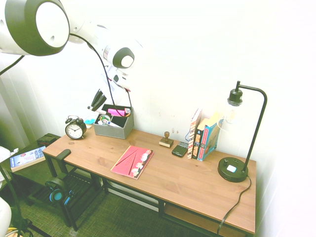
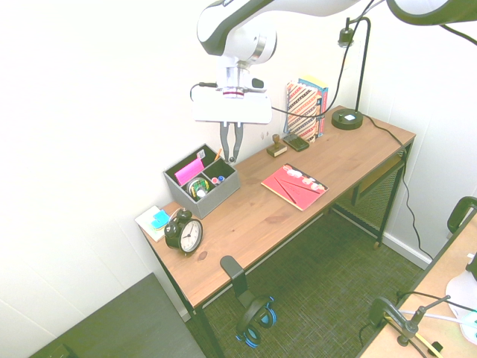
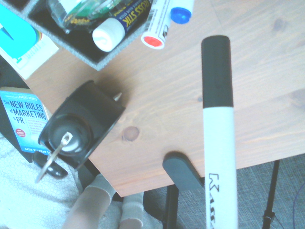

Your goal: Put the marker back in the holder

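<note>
Left of centre in the first exterior view, your gripper [image 1: 93,109] has its fingers closed on the white-barrelled marker [image 3: 219,133], beside the upper left of the grey desk organiser [image 1: 111,131]. The twin-bell alarm clock [image 1: 75,129] stands below and left of your fingertips.

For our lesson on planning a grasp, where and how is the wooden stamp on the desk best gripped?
Take the stamp by its upright handle, coming straight down from above. The handle rises narrow and knobbed over a wider, low base, so closing on opposite sides should likely hold well.
</note>
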Robot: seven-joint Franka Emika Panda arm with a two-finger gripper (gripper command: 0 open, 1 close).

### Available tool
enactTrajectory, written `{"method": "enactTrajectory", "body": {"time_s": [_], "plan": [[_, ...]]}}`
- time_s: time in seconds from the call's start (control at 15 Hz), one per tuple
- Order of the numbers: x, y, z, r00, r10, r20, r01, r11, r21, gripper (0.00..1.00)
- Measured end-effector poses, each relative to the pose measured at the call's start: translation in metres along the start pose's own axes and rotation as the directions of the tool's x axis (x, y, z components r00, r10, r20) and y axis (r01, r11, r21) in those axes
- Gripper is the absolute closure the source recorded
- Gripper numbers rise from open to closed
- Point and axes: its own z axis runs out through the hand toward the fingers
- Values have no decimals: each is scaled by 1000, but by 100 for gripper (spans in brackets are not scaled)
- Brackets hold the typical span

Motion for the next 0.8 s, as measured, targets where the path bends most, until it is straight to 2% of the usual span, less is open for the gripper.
{"method": "enactTrajectory", "body": {"time_s": [0.6,0.67,0.8], "plan": [[56,-34,22,997,72,36,-72,997,-4,100],[60,-39,25,996,74,39,-74,997,-5,0],[66,-48,28,996,72,44,-71,997,-8,0]]}}
